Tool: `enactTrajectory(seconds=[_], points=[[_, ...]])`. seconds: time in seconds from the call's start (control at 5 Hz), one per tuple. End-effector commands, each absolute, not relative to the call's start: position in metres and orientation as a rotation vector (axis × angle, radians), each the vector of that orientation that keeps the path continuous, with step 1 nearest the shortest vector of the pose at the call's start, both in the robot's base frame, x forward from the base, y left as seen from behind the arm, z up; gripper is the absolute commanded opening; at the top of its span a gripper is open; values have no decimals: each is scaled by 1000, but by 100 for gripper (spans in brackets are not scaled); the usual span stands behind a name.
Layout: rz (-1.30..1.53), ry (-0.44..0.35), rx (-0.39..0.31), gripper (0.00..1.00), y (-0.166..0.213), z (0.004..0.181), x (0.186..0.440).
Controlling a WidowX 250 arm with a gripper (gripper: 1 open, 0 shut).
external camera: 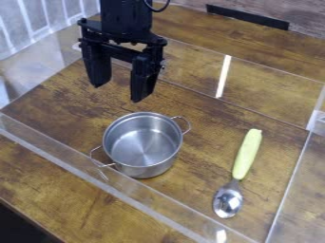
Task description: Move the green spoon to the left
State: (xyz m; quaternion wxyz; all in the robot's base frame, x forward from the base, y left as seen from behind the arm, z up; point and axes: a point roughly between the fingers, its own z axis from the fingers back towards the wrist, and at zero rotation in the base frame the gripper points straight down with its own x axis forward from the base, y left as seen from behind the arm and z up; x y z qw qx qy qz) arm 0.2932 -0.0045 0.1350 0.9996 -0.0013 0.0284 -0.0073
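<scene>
Green spoon with a pale yellow-green handle and shiny metal bowl (240, 174) lay right of the round two-handled steel pot (143, 145) on the brown wooden tabletop (191, 195), black gripper (121, 87) above, fingers spread apart, grasping nothing.

The picture is moderately bright, with a soft, even light. On the brown wooden bench (191, 180) a short, narrow strip of white glare (223, 76) lies toward one o'clock. The shiny grey metal pot with two thin handles (143, 146) shows pale reflections on its inner wall and a softer shine on its bottom. At four to five o'clock, the round metal bowl of the spoon with the yellow-green handle (229, 200) has small bright highlights. The black robot arm (121, 43) is very dark, so its details are hard to read. The picture is small and slightly soft, and fine wood grain is blurred.
</scene>
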Motion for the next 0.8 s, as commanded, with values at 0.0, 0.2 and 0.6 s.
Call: enactTrajectory(seconds=[0.0, 0.2, 0.6], points=[[-56, 89, -6, 100, -7, 113, 287], [-102, 72, -13, 100, -41, 100, 299], [-221, 2, -21, 100, -115, 76, 340]])
